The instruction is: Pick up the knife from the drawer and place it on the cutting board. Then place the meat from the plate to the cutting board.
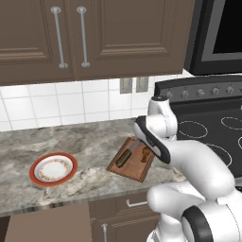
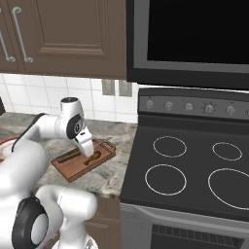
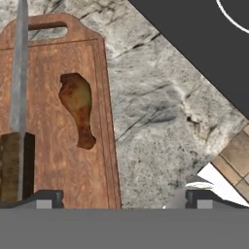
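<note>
Two items on the cutting board [image 3: 53, 121] near the table's stove-side end: knife [image 3: 17, 112] along one long rim, meat [image 3: 78, 107] beside it, apart; jaws wide, holding nothing, above the board; plate [image 1: 53, 168] near the front edge.

grey marble counter [image 1: 94, 146], black stove [image 2: 194, 170], wall cabinets [image 1: 71, 38]

arm [image 1: 198, 160]: glossy white rounded links | joints: dark bands | end effector [image 3: 124, 199]: small dark finger tips
</note>
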Tool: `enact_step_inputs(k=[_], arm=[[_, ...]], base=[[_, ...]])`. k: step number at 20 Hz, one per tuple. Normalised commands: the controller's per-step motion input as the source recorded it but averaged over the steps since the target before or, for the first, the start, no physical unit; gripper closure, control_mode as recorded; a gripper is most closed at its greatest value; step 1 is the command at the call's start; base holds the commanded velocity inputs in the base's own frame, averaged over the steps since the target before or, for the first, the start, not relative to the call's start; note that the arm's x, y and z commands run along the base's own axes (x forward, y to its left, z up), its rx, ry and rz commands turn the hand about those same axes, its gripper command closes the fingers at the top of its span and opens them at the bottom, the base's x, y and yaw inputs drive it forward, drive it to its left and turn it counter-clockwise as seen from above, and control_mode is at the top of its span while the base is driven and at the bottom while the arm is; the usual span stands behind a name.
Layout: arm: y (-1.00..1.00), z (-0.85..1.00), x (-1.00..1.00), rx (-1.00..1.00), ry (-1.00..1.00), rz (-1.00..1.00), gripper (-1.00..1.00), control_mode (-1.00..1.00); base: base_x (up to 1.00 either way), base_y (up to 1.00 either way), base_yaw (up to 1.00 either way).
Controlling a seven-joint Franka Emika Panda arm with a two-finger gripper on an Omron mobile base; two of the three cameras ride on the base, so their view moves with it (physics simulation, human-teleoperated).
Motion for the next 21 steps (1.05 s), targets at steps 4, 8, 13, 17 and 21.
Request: enact_step_inputs(k=[4,8,13,17,21], arm=[[0.0,0.2,-0.44,0.0,0.0,0.0,-1.0,-1.0],[0.01,0.15,-0.42,-0.01,0.0,0.0,-1.0,-1.0],[0.02,0.11,-0.36,-0.02,0.0,0.0,-1.0,-1.0],[0.05,0.11,-0.32,-0.03,0.0,0.0,-1.0,-1.0],[0.06,0.16,-0.26,-0.03,0.0,0.0,-1.0,-1.0]], base=[[0.0,0.0,0.0],[0.0,0.0,0.0],[0.0,0.0,0.0],[0.0,0.0,0.0],[0.0,0.0,0.0]])
